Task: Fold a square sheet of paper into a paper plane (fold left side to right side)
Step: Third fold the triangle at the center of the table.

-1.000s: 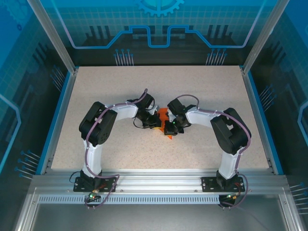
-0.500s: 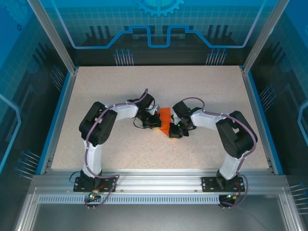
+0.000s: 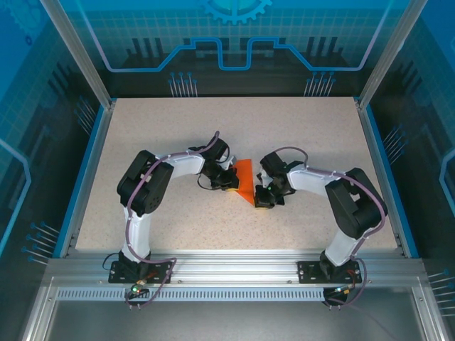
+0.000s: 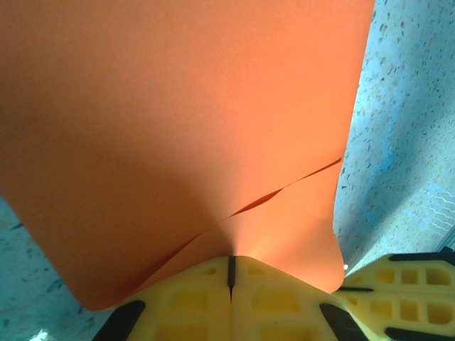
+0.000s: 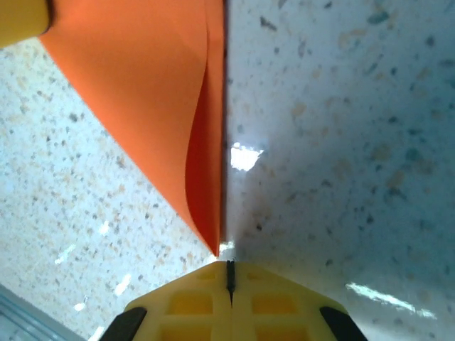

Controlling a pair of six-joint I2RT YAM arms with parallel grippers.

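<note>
Starting left: a left gripper (image 3: pixel 226 182) closed right down, tips bedded at the near edge of the sheet (image 3: pixel 245 177). From its wrist camera, orange all the way ahead, with two layers parting along a slanting slit just past the tips. Pinching or merely pressing down? Cannot tell from here.

On to the middle: a sheet already folded into a narrow wedge on the table (image 3: pixel 320 142), lying between the two grippers, wide end far, point near. Long axis away from the bases, leaning a touch toward the right arm at the near end.

Now right: a right gripper (image 3: pixel 264 202) likewise closed, holding nothing, tips at the wedge's near point, touching or just short of it. From that wrist, a straight folded edge dead ahead of the tips, with the upper layer bowed up off the lower beside it.

Looks like a creasing step, mid-task, no wings yet. Calls for a run straight along that edge, away from the point, with the right arm better placed and the left as anchor. Main risk: dragging the loose layer off line.
</note>
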